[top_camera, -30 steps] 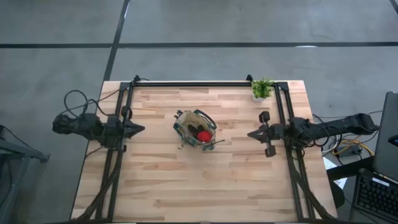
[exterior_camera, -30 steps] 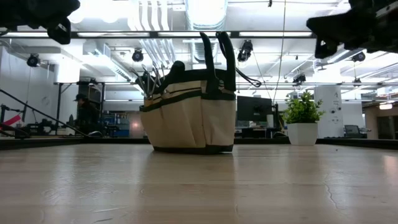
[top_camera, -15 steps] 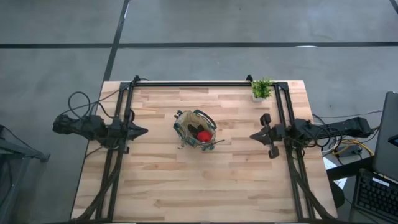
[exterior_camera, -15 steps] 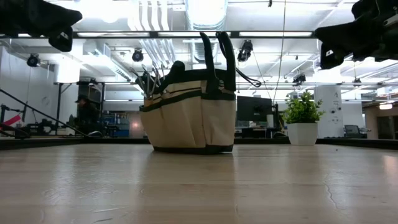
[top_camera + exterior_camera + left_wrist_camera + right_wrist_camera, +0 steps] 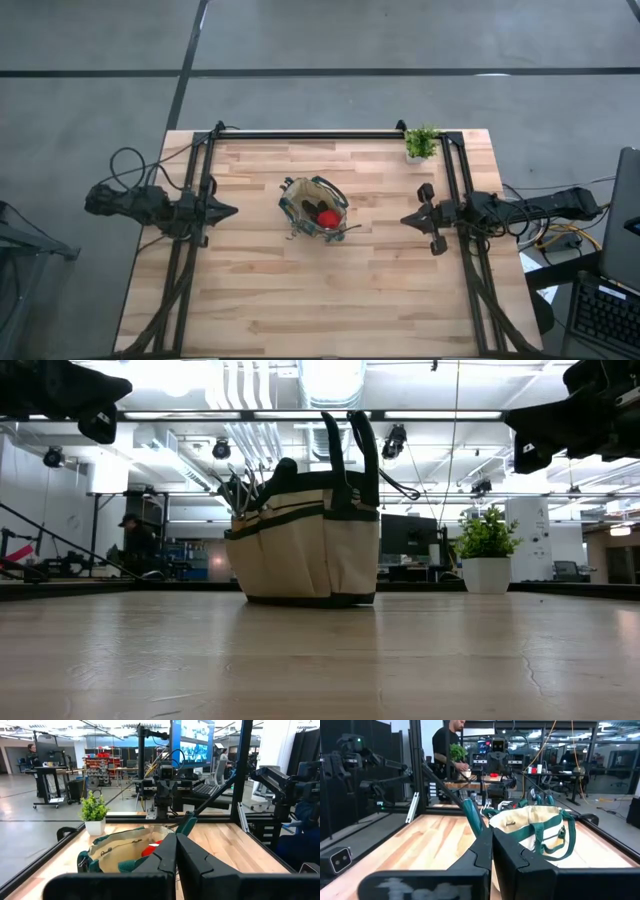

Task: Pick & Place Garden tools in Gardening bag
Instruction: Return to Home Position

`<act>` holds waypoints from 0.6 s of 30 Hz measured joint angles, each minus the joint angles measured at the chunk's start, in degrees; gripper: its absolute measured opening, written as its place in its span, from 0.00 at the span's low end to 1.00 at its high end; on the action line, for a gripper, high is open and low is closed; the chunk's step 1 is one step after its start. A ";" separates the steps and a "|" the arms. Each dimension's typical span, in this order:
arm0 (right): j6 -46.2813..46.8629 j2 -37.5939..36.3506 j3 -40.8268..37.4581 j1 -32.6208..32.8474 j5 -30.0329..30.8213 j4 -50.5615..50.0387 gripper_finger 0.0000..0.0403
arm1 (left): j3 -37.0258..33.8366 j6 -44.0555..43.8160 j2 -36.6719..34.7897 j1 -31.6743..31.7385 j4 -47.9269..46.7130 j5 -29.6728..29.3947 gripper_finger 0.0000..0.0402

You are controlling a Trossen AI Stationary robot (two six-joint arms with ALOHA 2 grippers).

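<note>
Judging by the bare counter, packing looked finished: garden tools sat in the gardening bag, while left gripper and right gripper hung closed, empty, well apart from it.

Bright overhead light from ceiling lamps glares white in the low view above the gardening bag and puts a pale sheen on the table. Seen from above, the table is evenly lit, with only faint, soft shadows.
</note>
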 joint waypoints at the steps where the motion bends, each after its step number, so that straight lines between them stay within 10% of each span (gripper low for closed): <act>1: -0.17 -0.02 0.00 0.00 0.00 -0.01 0.02 | 0.00 0.00 0.00 0.00 0.00 0.00 0.03; 18: -0.03 0.00 0.00 0.00 0.00 -0.02 0.02 | 0.00 0.00 0.02 0.00 -0.11 0.00 0.03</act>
